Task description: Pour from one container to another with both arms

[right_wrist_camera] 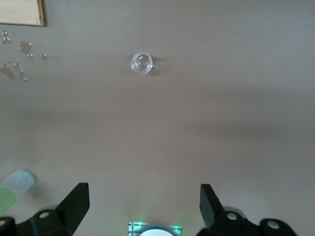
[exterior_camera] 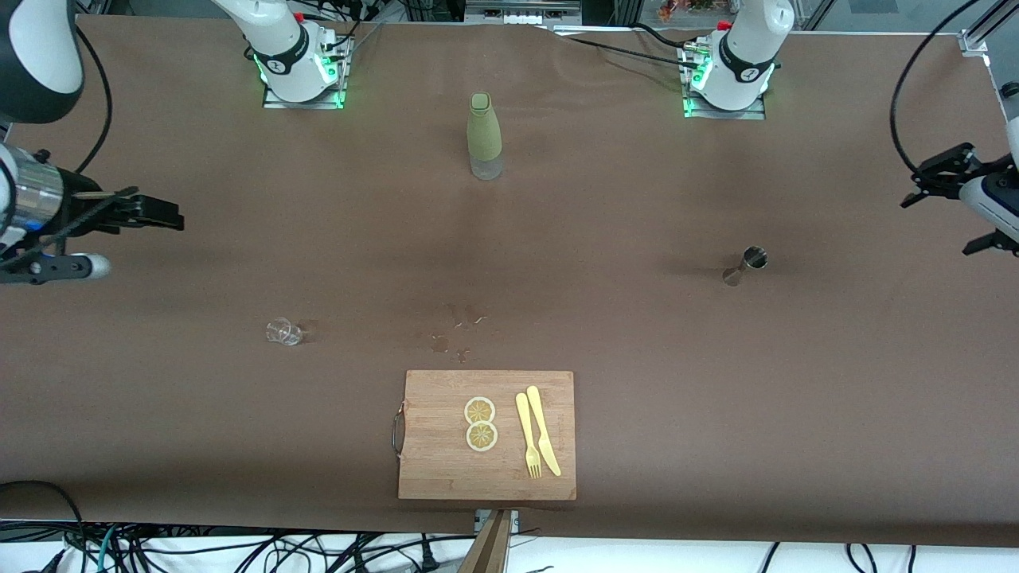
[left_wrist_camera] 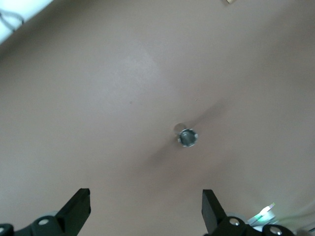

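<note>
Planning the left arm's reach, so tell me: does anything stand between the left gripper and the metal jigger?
Nothing visible does. The left gripper hangs open over bare table near the left arm's end, and the metal jigger stands alone there on the brown table.

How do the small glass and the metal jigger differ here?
The glass is clear and squat; the jigger is dull steel, taller and waisted. The glass stands toward the right arm's end of the table, nearer the front camera; the jigger toward the left arm's end. Both stand upright, untouched.

Bare brown table (exterior_camera: pixel 637 318) around well-apart bottle (exterior_camera: pixel 484 137), jigger (exterior_camera: pixel 744 265), glass (exterior_camera: pixel 283 331), and board (exterior_camera: pixel 446 461).
</note>
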Tool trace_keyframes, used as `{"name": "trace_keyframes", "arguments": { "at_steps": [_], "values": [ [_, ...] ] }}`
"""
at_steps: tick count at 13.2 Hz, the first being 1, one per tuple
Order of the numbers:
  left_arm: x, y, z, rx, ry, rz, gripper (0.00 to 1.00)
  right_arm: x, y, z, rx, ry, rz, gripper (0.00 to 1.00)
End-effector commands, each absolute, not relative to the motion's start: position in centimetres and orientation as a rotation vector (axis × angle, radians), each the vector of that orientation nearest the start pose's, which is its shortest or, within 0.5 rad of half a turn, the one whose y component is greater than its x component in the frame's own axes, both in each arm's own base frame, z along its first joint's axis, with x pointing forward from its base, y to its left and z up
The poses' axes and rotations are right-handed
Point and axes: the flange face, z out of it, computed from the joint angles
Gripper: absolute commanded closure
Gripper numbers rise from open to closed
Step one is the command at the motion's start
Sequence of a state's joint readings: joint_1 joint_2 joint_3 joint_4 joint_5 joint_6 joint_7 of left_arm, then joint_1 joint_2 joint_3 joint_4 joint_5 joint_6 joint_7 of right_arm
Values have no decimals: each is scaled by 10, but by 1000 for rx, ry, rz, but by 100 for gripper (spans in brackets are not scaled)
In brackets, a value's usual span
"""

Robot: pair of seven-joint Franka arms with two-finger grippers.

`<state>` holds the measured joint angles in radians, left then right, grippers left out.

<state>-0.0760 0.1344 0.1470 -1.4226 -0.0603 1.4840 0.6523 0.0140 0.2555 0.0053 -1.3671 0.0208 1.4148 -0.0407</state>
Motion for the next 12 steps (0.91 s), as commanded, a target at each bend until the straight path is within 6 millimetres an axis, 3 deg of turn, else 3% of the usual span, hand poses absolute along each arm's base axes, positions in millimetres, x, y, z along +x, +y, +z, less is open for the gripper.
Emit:
{"name": "trace_keyframes", "arguments": {
  "at_steps": [1,2,3,6,8,12],
  "values": [
    [562,-3,608,-3133,510,136,0,590,-17,596,-3135,-47,196,0],
    [554,-15,611,-3149,386,136,0,581,-28,615,-3143,-20,134,0],
    [547,-23,614,-3156,291,136,0,578,-32,616,-3143,-10,133,0],
    [546,-27,613,-3160,269,137,0,576,-36,620,-3196,-11,135,0],
    [550,-27,610,-3159,256,139,0,573,-13,620,-3198,-44,148,0],
    [551,-28,609,-3169,252,137,0,577,-1,617,-3191,23,139,0]
  ]
}}
